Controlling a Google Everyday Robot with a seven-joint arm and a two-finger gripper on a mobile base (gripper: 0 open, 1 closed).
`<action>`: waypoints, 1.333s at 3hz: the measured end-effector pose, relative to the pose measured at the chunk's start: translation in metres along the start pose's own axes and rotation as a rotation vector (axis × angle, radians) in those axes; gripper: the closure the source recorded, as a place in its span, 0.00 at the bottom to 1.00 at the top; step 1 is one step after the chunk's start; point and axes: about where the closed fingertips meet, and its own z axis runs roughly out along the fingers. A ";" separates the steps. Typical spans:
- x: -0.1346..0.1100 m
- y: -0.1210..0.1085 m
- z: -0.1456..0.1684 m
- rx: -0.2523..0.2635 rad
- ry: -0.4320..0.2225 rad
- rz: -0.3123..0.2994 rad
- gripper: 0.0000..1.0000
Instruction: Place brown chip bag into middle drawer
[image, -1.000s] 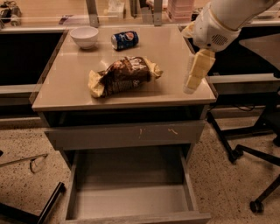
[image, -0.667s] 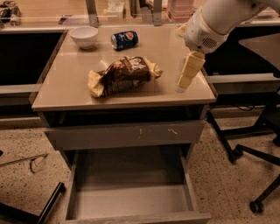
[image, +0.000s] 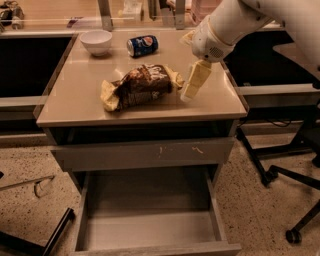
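The brown chip bag (image: 140, 85) lies crumpled on its side in the middle of the beige cabinet top (image: 75, 95), pale yellow ends pointing left and right. My gripper (image: 193, 85) hangs from the white arm just right of the bag's right end, close above the top and holding nothing I can see. The middle drawer (image: 150, 227) is pulled open below, showing a bare flat grey floor and low side walls.
A white bowl (image: 96, 41) and a blue soda can (image: 142, 45) sit at the back of the top. A closed grey drawer front with yellowish scratches (image: 145, 152) is above the open drawer. Office chair legs (image: 295, 200) stand at the right.
My gripper has moved left across the top, from near the right edge to right beside the bag's right end. The bag, can and bowl have not moved.
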 end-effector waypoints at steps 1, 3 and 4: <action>-0.017 -0.014 0.025 -0.031 -0.043 -0.033 0.00; -0.044 -0.020 0.065 -0.098 -0.116 -0.066 0.00; -0.052 -0.016 0.081 -0.139 -0.146 -0.065 0.00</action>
